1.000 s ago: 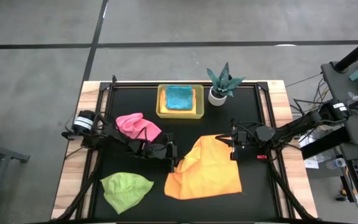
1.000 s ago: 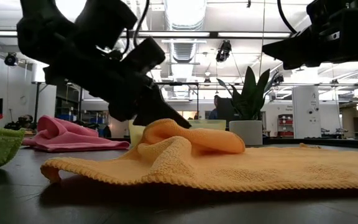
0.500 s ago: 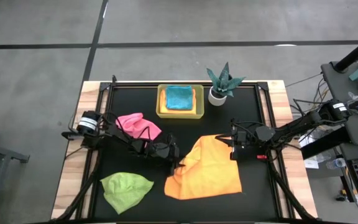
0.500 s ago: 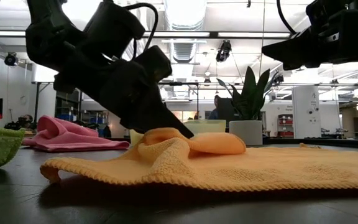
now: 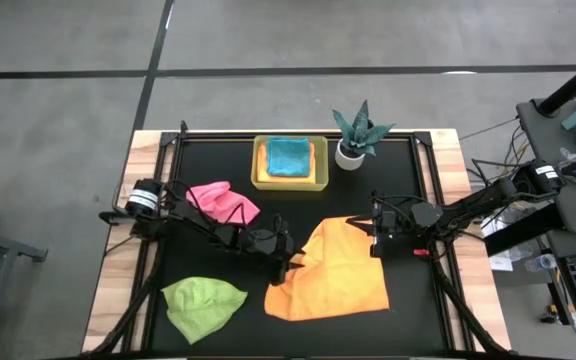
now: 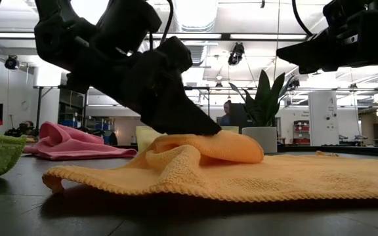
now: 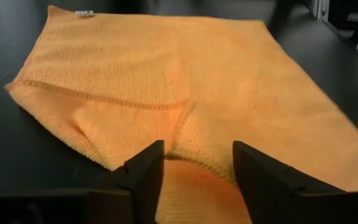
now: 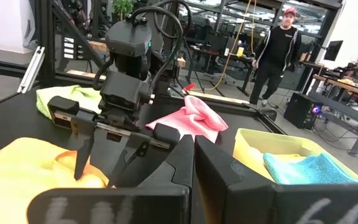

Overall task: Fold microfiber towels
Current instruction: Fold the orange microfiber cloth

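**Left tool at the raised fold of the orange towel**

We see the left tool (image 5: 286, 262) low over the far-left edge of the orange-yellow towel (image 5: 336, 270), which lies mostly flat on the black desk (image 5: 408, 320) near its centre. Its fingers (image 7: 143, 171) stand apart, straddling a raised ridge of the cloth; in the low view the tool (image 6: 199, 128) rests on top of a bulge where the towel (image 6: 241, 174) is doubled over on itself. We cannot tell whether the fingers are actually pinching the fabric.

The right tool (image 5: 373, 228) hovers at the towel's right corner, raised above the desk. In its own wrist view the two fingers (image 8: 179, 165) sit pressed together, with nothing between them.

The pink towel (image 5: 223, 202) lies crumpled to the left of centre, just beside the left arm. The lime green towel (image 5: 203, 303) lies bunched at the near-left of the desk, well apart from the orange one. The turquoise-blue towel (image 5: 289, 157) lies folded inside the yellow tray (image 5: 260, 165) at the far edge of the desk, and the small plant (image 5: 356, 133) in a white pot stands just to the right of the tray.

Beyond the desk, in the right wrist view, a person (image 8: 278, 53) in dark clothes stands in the room.
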